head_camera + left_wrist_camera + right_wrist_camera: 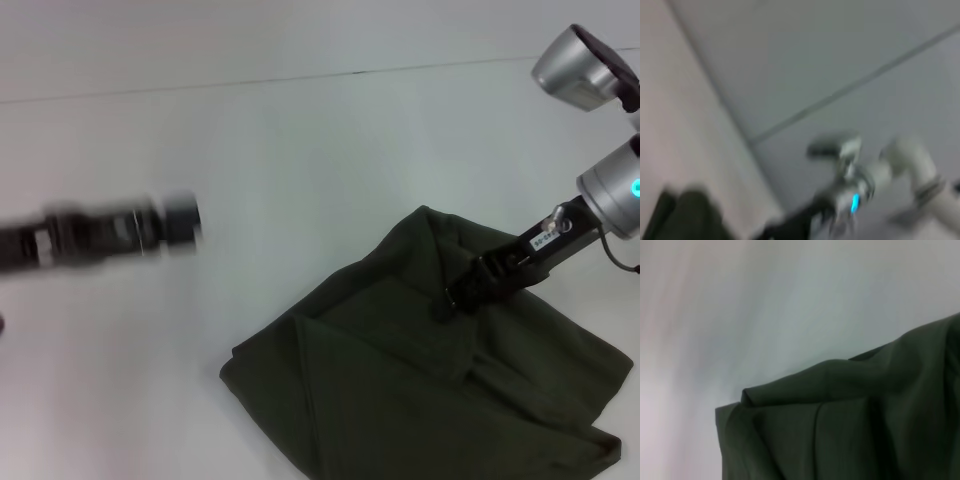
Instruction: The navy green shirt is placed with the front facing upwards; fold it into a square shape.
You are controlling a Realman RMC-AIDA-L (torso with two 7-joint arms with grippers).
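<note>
one navy green shirt [430, 370] is seen lying folded over in loose layers on the white table [250, 170], the right gripper [452, 297] is pressed into its upper folds and seems part open on the cloth, while the left gripper [185, 220], blurred, is held well apart from the shirt, its state not to be told.

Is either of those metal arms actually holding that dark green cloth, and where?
The right gripper is only part open at a raised fold near the middle of the dark olive-green cotton shirt. The left gripper, away over the table, holds nothing.
</note>
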